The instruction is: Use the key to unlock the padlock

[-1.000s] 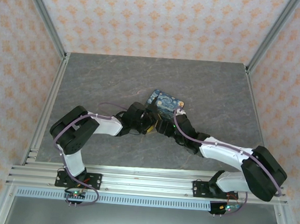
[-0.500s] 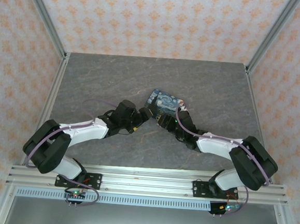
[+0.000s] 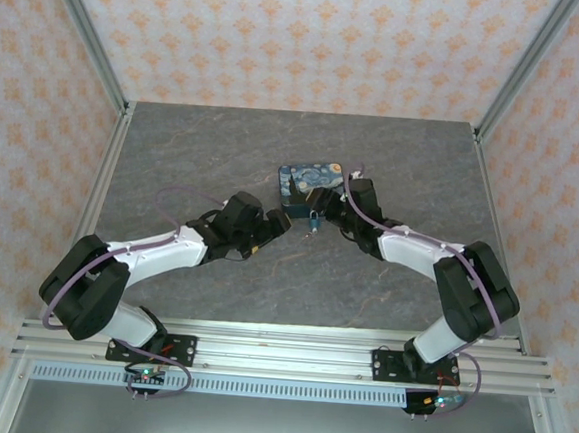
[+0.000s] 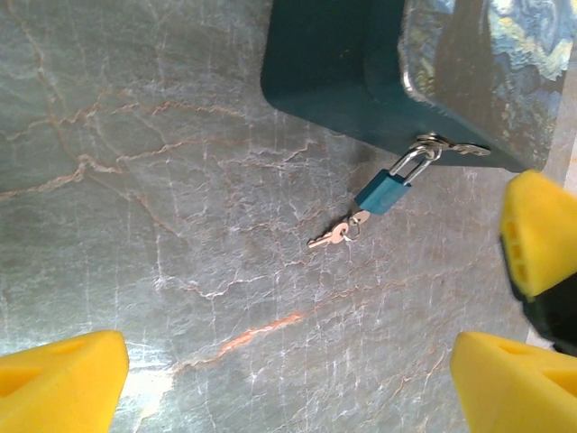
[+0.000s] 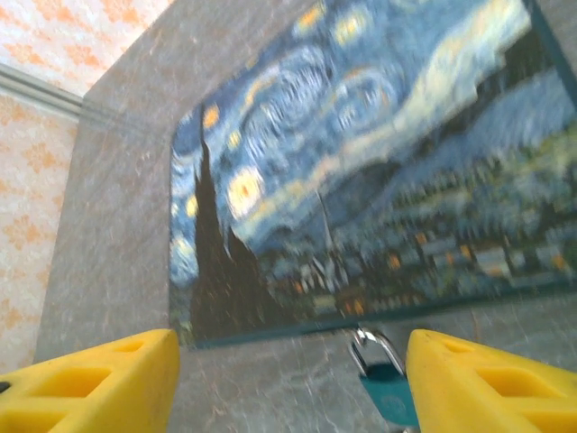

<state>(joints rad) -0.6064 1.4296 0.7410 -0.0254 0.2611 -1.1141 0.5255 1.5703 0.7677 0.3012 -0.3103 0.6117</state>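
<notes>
- Painted box (image 4: 334,63): closed, contents hidden; teal padlock (image 4: 386,191) on its hasp, key (image 4: 332,237) at the padlock's 8 o'clock.
- Left gripper (image 4: 288,370): fingers apart over bare table (image 4: 135,180).
- Right gripper (image 5: 288,379): fingers apart at the box edge.

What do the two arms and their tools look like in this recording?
The left arm and right arm have bulky black joints and white link segments, with lilac cables running along them. The left tool and right tool carry blocky yellow fingers.

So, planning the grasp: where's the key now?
In the left wrist view, the key lies on the table just right of centre, at the bottom end of the teal padlock hanging from the painted box.
</notes>
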